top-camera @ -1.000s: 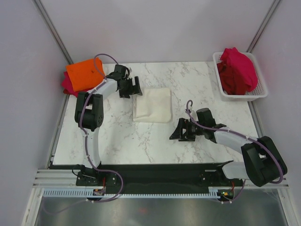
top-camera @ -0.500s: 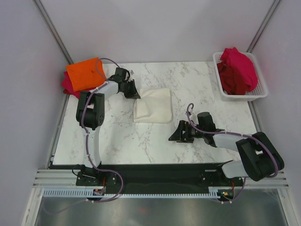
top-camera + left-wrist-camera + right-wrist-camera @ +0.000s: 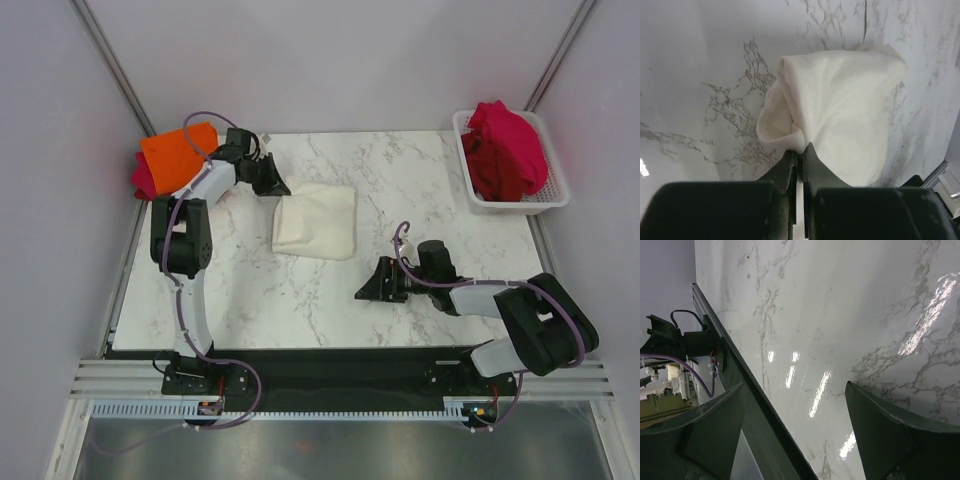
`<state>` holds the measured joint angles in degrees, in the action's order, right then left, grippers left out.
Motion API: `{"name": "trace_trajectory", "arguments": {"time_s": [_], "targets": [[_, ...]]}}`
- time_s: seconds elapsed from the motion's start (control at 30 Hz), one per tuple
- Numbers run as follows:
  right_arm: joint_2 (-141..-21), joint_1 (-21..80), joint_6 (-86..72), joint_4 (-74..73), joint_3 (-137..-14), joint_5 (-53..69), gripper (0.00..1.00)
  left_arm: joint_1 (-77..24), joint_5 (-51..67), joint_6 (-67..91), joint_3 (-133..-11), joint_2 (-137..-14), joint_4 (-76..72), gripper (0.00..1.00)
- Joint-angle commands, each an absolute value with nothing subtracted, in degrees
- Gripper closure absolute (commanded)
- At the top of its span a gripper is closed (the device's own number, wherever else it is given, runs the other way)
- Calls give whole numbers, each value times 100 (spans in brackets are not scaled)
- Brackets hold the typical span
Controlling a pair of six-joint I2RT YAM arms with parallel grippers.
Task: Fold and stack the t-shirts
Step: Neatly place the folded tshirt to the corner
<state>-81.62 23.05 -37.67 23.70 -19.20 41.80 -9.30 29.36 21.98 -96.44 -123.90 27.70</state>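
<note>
The folded cream-white t-shirt (image 3: 316, 222) lies a little left of the middle of the marble worktop (image 3: 250, 290), with bare stone showing along its near, far and right edges. The left claw (image 3: 275, 188) is at its far-left corner. In the left wrist view this claw (image 3: 800, 152) has its fingers pressed together on a bunched fold of the cream cloth, which rises off the stone there. The pinched part itself is hidden between the fingers. The right claw (image 3: 368, 288) sits low over the front of the worktop, well apart from the shirt. Its wrist view shows the claw (image 3: 795, 390) spread wide with only glossy marble between the fingers, and the worktop's near edge rail (image 3: 735, 385) just beside the left finger. At the far-left corner the orange t-shirt (image 3: 172, 155) lies on top of a crimson t-shirt (image 3: 143, 182), which shows only as a sliver at the worktop's left edge. The left arm and its cable cross the orange cloth. At the far-right corner the white mesh basket (image 3: 555, 200) holds heaped crimson cloth (image 3: 505, 150); I cannot tell how many shirts it is.
</note>
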Motion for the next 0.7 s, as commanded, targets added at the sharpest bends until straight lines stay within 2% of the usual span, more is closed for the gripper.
{"name": "trace_trajectory", "arguments": {"time_s": [0.0,0.27,0.47,0.67], "targets": [[-8454,2338,-3638,2346,-1846,3999,11,-607,3225,2057,-10387,-11926,3225,98],[-8551,2338,-3683,2470,-1846,4052,11,-150,3129,1872,-11293,-11953,3981,98],[-8604,2338,-3691,2514,-1846,4087,11,-9,3261,1960,-12723,-12102,4499,98],[-8640,2338,-3709,2522,-1846,4096,11,641,3418,2364,-14157,-12340,4878,98]]}}
